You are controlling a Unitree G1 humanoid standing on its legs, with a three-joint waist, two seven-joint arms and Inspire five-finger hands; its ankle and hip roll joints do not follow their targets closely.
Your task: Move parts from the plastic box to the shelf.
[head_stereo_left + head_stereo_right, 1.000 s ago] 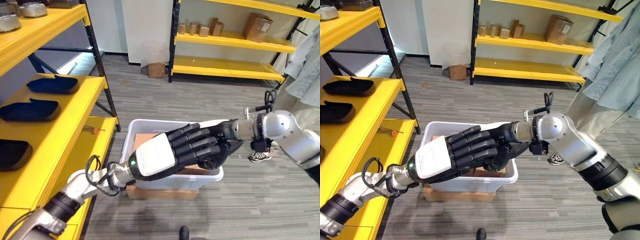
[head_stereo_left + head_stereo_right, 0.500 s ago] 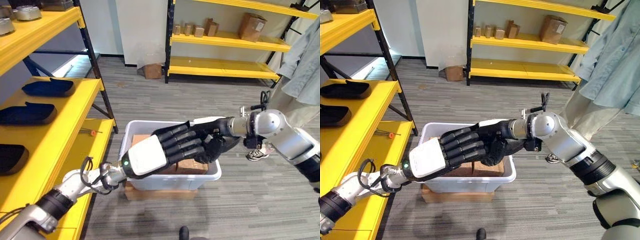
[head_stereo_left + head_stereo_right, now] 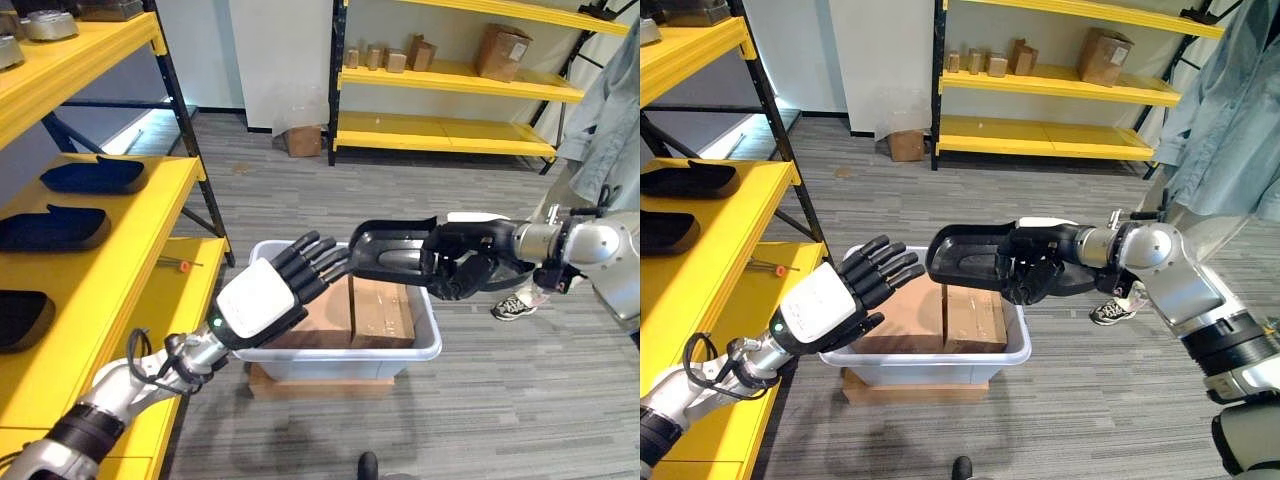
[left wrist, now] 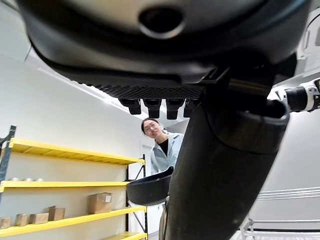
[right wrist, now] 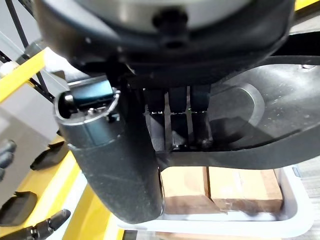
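My right hand (image 3: pixel 1035 268) kept the black part (image 3: pixel 970 255) clenched above the plastic box; my left hand (image 3: pixel 270 290) withdrew, fingers spread. Shelf placement pending.

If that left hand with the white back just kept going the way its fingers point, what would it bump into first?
Most likely the black part held in the right hand above the plastic box. The left hand is open, its fingertips almost at the part's near end, though depth is uncertain.

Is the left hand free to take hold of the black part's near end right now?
Probably yes. The left hand is open, fingers spread beside the black part, which the right hand holds above the plastic box. Nothing lies between them.
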